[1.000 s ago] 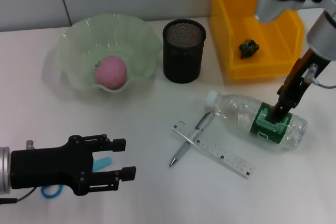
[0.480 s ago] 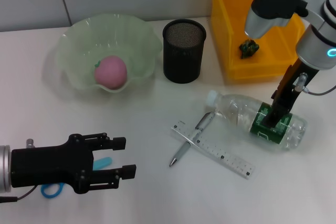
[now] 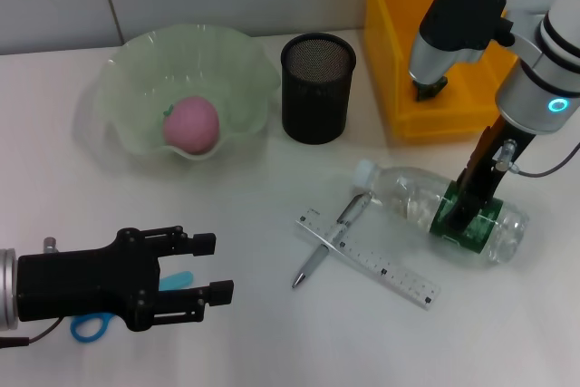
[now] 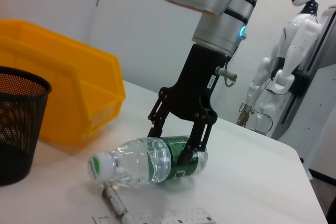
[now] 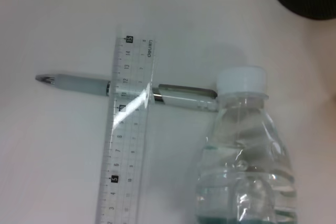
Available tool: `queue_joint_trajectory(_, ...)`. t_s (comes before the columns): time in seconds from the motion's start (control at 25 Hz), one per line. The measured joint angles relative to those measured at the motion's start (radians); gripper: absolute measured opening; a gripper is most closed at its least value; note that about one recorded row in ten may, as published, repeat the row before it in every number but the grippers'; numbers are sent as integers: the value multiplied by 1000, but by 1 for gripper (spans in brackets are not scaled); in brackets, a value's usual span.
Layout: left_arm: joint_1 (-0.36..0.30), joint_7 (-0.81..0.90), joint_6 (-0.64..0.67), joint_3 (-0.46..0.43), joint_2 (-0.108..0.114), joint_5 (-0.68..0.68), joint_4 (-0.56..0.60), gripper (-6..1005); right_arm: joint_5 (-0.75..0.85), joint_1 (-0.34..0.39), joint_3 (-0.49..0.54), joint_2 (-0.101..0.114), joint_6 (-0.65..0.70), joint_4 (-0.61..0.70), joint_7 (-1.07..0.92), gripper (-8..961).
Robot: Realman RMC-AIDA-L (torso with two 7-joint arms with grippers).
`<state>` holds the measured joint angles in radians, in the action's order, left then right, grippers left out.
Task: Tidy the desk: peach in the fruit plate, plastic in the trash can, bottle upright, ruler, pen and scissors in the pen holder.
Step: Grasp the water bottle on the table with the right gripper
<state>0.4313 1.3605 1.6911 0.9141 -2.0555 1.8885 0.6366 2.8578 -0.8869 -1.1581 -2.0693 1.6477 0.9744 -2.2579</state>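
One bottle (image 3: 441, 211) lying, pinched by right end effector (image 3: 456, 212), one pen (image 3: 332, 239), one ruler (image 3: 369, 258), left end effector (image 3: 210, 269) spread, apparently idle

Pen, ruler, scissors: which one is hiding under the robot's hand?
The scissors: only their blue handles peek out beneath the left end effector. The pen and clear ruler lie crossed in the open, mid-desk.

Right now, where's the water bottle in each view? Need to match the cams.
Head view: water bottle lies on its side at right of the desk, right gripper straddling its green label.
Left wrist view: water bottle low in the centre, cap towards the mesh pen holder.
Right wrist view: cap end right of centre.
Shared landmark: the pen crossed by the ruler, beside the cap.
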Motion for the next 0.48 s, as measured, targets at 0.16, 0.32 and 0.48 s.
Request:
queue_joint_trajectory(0.16, 0, -2, 1, -1, 0, 0, 0, 718, 0, -1, 0, -3, -13, -14, 3, 781)
queue_joint_trajectory(0.32, 2, -4, 3, -2, 0, 0, 0, 718, 0, -3, 0, -4, -28, -39, 6, 781)
queue_joint_trajectory(0.48, 3, -6, 2, -2, -1, 0, 0, 718, 0, -3, 0, -5, -41, -59, 10, 782)
